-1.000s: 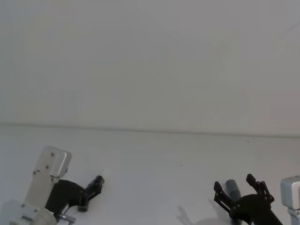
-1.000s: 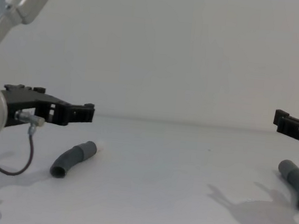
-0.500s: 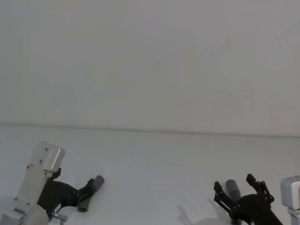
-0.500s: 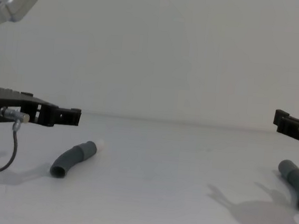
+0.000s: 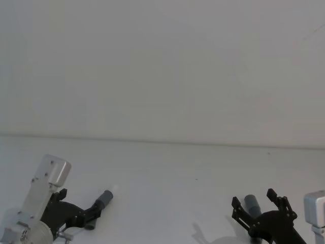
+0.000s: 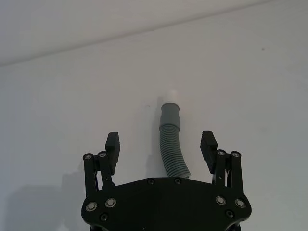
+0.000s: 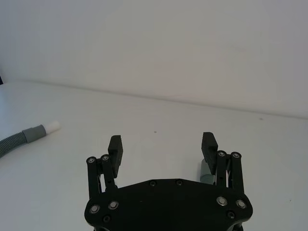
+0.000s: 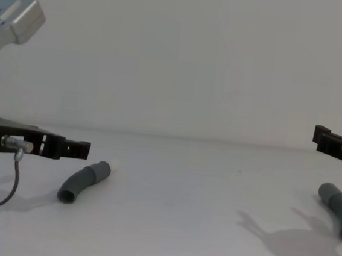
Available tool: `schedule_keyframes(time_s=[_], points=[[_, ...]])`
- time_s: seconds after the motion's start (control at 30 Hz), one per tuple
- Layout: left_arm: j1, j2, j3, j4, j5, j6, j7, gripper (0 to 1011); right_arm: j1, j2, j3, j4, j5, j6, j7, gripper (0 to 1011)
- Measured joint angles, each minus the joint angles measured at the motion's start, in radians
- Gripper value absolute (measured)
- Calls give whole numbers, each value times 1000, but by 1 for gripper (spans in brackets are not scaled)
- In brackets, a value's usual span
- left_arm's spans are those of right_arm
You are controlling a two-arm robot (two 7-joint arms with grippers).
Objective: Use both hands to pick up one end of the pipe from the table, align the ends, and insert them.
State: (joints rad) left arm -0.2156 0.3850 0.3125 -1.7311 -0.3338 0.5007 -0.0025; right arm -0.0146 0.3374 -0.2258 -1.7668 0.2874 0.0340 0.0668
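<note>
Left tool (image 8: 83,150) lower now, over white-tipped pipe (image 8: 84,180) (jaws apart)

- The left hose piece (image 8: 84,180) lies on the table (image 8: 199,209) at the left, its tipped end pointing away from the robot and to the right.
- The left gripper (image 8: 79,149) hangs just left of it and slightly above, and the piece runs forward from between its spread fingers.
- The right hose piece (image 8: 338,207) lies on the table at the far right, well apart from the left one.
- The right gripper (image 8: 321,137) hangs above it.
</note>
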Motion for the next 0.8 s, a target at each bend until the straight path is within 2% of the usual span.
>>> schedule_keyframes(time_s=[0.33, 0.8], points=[[-44, -1, 13, 55, 0, 33, -36, 1001, 0, 0, 0, 0, 0, 0, 0, 1000], [-134, -2, 47, 147, 18, 68, -100, 1001, 0, 0, 0, 0, 0, 0, 0, 1000]])
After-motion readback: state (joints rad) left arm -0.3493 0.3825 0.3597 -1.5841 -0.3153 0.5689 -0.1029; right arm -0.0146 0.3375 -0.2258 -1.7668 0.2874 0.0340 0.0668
